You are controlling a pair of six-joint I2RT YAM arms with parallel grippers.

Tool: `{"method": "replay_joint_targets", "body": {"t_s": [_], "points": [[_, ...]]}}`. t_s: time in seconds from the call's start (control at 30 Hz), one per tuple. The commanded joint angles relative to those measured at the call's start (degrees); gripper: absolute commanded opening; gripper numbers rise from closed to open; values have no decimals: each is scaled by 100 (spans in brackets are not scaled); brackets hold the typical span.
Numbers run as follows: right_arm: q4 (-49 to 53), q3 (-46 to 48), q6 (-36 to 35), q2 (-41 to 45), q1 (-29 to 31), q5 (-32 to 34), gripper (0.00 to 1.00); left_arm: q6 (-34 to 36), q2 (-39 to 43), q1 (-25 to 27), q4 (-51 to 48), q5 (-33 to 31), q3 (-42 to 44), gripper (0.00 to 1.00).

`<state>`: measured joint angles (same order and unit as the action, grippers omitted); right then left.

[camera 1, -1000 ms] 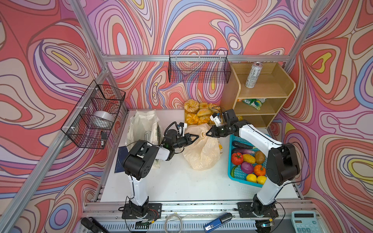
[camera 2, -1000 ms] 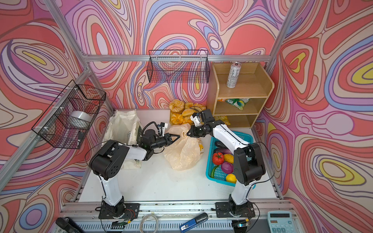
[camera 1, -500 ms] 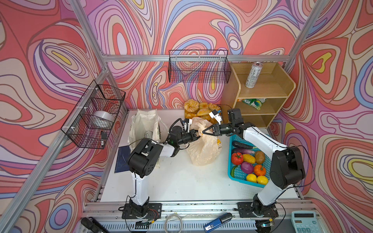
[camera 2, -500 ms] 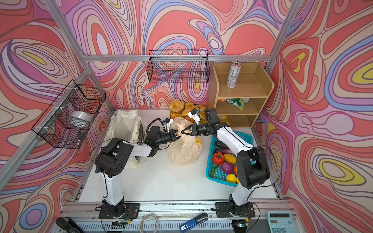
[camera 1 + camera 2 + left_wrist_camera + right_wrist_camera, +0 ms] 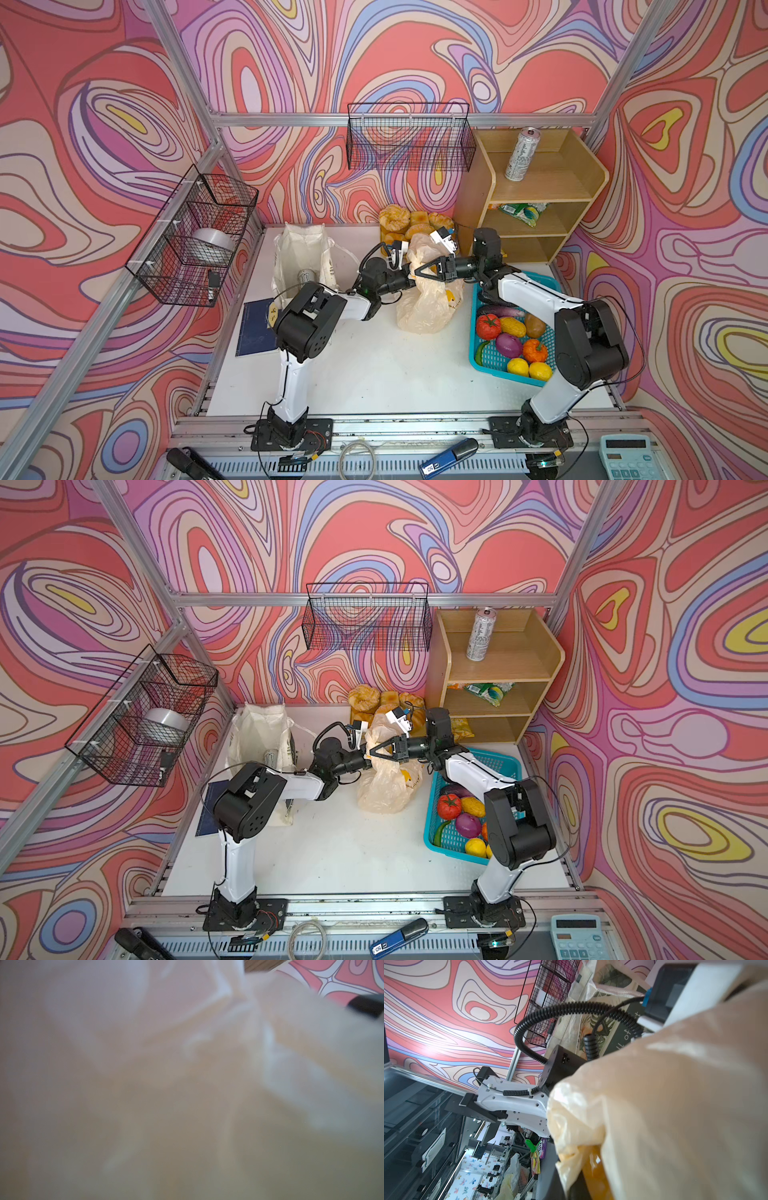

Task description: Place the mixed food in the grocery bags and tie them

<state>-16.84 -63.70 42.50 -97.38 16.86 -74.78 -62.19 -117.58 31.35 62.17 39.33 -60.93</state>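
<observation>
Cream film, thin and half see-through, is what both arms are working. The banana-print plastic bag [image 5: 428, 309] stands on the white surface [image 5: 374, 374], bulging low, with its top drawn up into a peak. The right gripper [image 5: 419, 272] meets that peak from the teal basket's [image 5: 484, 361] side, its jaws together and apparently pinched on a strip of film. The left gripper [image 5: 406, 278] comes in from the bag's opposite side with its tip buried in the film. Its jaws are together too, and the gathered folds filling the left wrist view suggest they hold film.

This looks like the tying step. To do it well:
- Keep each pinch near a handle's end.
- Cross the two strips close above the contents.
- Pull outward evenly and gently, since this film will stretch or tear.
- Let the bag's weight stay on the surface so it does not tip.
- Release one side at a time.

Beyond the bag, the drink can [image 5: 521, 153] and the snack packet [image 5: 521, 210] sit on the wooden shelf [image 5: 540, 191], and the lemons [image 5: 528, 369] lie in the basket, so none of these is packed yet. The cloth tote [image 5: 297, 253], on the bag's left-arm side, holds another can [image 5: 307, 275].

The shelf can's black lettering is too small to read, as is the print beside the bag's banana. In the right wrist view the tote's dark panel shows a fragment reading "of".
</observation>
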Motion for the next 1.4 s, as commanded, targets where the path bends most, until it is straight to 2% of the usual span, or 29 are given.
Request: {"method": "replay_joint_targets", "body": {"t_s": [0.0, 0.1, 0.23, 0.27, 0.4, 0.5, 0.67, 0.83, 0.9, 1.13, 1.37], "points": [[-1664, 171, 1128, 10, -16, -235, 0, -75, 156, -162, 387, -44, 193, 3], [-3383, 344, 2461, -355, -8, -73, 0, -125, 9, -59, 255, -7, -179, 3], [-6603, 327, 5065, -1279, -33, 223, 0, -120, -92, 108, 126, 87, -747, 4], [-6848, 310, 5245, -1410, -51, 329, 0, -143, -62, 108, 152, 122, -742, 4], [-6534, 400, 4924, -1303, -142, 360, 0, 25, 315, -42, 85, 111, -217, 6], [-5842, 437, 4411, -1061, -209, 333, 0, 78, 630, -217, 111, 84, 254, 9], [-3854, 469, 2923, -447, -284, 338, 0, 262, 1064, -473, -178, 74, 735, 17], [-1135, 253, 921, 353, -315, 626, 0, 619, 1522, -590, -705, 80, 872, 19], [-552, 173, 492, 488, -331, 763, 0, 753, 1698, -621, -897, 68, 872, 21], [-509, 268, 489, 603, -456, 928, 0, 1015, 2283, -690, -1154, 102, 767, 21], [-648, 288, 603, 570, -519, 966, 0, 926, 2529, -672, -1081, 336, 894, 13]]}}
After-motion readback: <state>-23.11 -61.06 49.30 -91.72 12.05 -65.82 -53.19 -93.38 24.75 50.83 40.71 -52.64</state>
